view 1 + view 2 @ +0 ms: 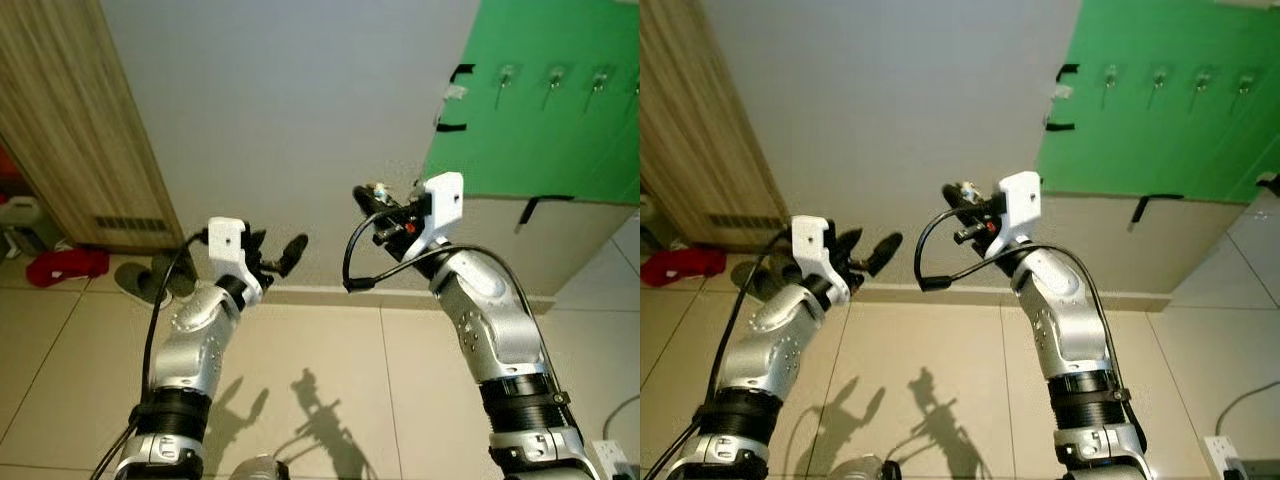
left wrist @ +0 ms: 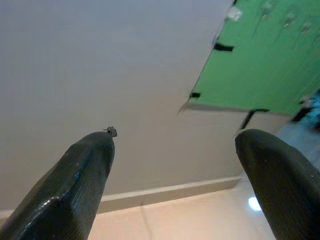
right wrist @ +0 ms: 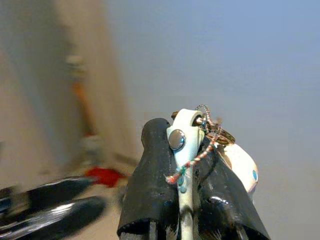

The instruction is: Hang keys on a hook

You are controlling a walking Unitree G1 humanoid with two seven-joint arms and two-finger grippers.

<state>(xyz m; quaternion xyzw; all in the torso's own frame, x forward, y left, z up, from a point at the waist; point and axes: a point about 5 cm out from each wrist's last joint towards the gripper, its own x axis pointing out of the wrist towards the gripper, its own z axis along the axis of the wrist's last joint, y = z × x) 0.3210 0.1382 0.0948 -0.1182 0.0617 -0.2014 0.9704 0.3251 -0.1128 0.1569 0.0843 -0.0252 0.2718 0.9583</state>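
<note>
My right gripper (image 1: 368, 200) is raised in front of the grey wall, shut on a bunch of keys (image 3: 190, 145) with a white fob, a braided cord and a small metal ring. A green board (image 1: 540, 100) on the wall up to the right carries a row of metal hooks (image 1: 505, 80), well right of and above the keys. My left gripper (image 1: 285, 255) is held up at the left, open with nothing between its fingers (image 2: 85, 175).
A wooden cabinet (image 1: 80, 120) stands at the left, with slippers (image 1: 150, 280) and a red cloth (image 1: 65, 265) on the tiled floor beside it. A low beige panel (image 1: 540, 250) sits under the green board. A wall socket (image 1: 610, 455) lies at the lower right.
</note>
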